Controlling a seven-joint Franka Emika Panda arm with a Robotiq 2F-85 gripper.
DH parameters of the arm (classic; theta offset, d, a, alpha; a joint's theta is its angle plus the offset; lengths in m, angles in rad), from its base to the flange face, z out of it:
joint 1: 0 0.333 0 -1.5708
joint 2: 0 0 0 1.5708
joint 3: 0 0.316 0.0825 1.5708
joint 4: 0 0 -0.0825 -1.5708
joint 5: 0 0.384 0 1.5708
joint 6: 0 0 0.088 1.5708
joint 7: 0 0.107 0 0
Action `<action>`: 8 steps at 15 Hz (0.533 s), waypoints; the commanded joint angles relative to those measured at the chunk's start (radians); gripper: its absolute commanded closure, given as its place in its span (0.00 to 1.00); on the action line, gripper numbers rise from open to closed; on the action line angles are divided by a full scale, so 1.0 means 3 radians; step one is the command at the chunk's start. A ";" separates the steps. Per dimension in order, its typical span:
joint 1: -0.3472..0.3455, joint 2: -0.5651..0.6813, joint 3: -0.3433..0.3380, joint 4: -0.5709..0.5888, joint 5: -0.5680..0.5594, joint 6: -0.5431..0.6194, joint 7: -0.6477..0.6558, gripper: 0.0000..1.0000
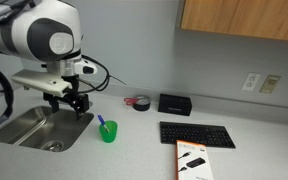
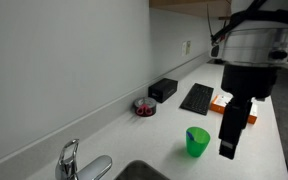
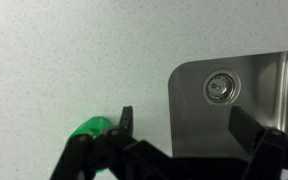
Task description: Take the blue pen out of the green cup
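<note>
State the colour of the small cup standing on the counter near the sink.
The cup is bright green, seen most clearly in an exterior view.

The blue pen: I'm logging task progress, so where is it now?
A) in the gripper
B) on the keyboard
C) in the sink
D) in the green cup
D: in an exterior view the blue pen pokes up out of the green cup, apart from the open gripper.
</note>
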 commanded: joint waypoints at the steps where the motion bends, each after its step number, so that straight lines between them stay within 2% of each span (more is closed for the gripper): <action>1: 0.0032 0.0042 -0.0038 0.0031 -0.0012 -0.0004 0.0009 0.00; 8: -0.0014 0.0173 -0.0061 0.0147 -0.0080 0.0069 0.0045 0.00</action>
